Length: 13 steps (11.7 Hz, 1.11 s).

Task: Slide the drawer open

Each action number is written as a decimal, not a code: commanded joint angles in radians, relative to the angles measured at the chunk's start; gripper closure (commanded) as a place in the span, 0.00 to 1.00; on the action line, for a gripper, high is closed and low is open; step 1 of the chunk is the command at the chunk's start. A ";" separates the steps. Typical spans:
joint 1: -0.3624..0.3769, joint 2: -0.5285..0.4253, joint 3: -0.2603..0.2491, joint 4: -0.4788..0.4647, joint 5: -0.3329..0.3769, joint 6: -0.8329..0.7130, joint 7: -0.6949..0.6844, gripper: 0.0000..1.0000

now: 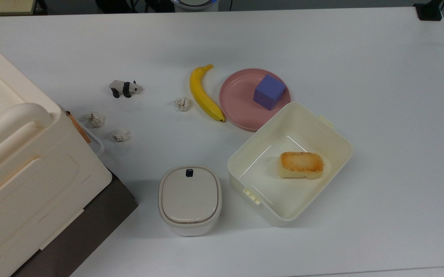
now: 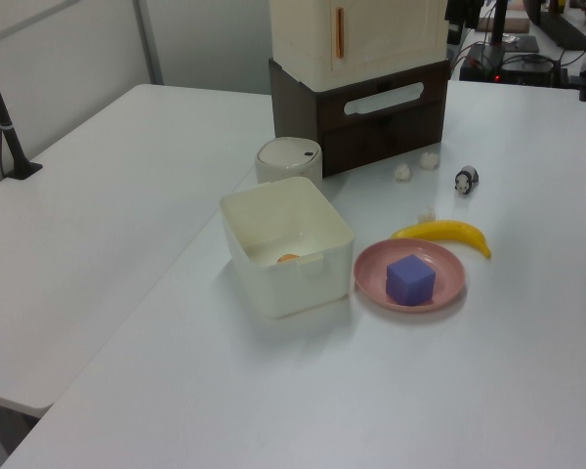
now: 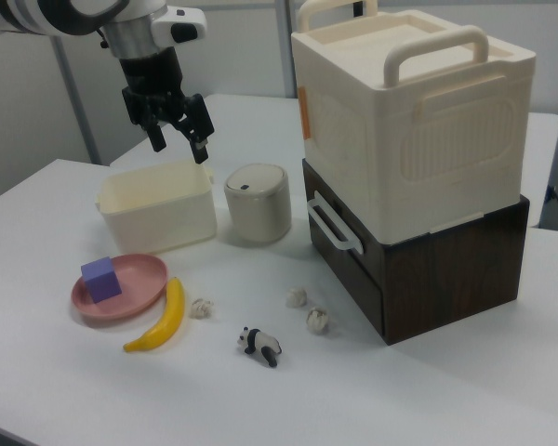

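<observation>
The drawer (image 3: pixel 350 268) has a dark brown front and a white loop handle (image 3: pixel 332 226). It sits shut, flush in the dark base under the cream cabinet (image 3: pixel 409 130). In the left view the drawer (image 2: pixel 389 119) stands at the back of the table. In the top view its handle (image 1: pixel 98 143) peeks out beside the cabinet at the top view's left. My gripper (image 3: pixel 179 145) hangs open high in the air, away from the cream open box (image 3: pixel 156 212), well to the right view's left of the drawer, with nothing between its fingers.
A lidded bin (image 1: pixel 189 198) stands near the cabinet. The cream box (image 1: pixel 344 143) holds a piece of bread (image 1: pixel 301 164). A pink plate (image 1: pixel 237 96) carries a purple cube (image 1: pixel 269 92). A banana (image 1: pixel 203 96), a toy panda (image 1: pixel 125 88) and three paper balls (image 1: pixel 121 134) lie in front of the drawer.
</observation>
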 commanded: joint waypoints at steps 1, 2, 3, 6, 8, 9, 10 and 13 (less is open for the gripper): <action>0.015 -0.004 -0.015 0.001 0.003 -0.020 -0.016 0.00; 0.013 -0.004 -0.015 0.001 0.003 -0.020 -0.016 0.00; 0.015 -0.004 -0.015 0.001 0.003 -0.018 -0.017 0.00; 0.016 0.005 -0.014 0.001 0.003 -0.004 -0.065 0.00; 0.018 0.013 -0.015 -0.012 -0.006 -0.001 -0.275 0.00; 0.013 0.013 -0.017 -0.022 -0.009 0.020 -0.422 0.00; 0.011 0.015 -0.023 -0.036 -0.017 0.042 -0.558 0.00; 0.018 0.089 -0.029 -0.036 -0.113 0.062 -0.919 0.00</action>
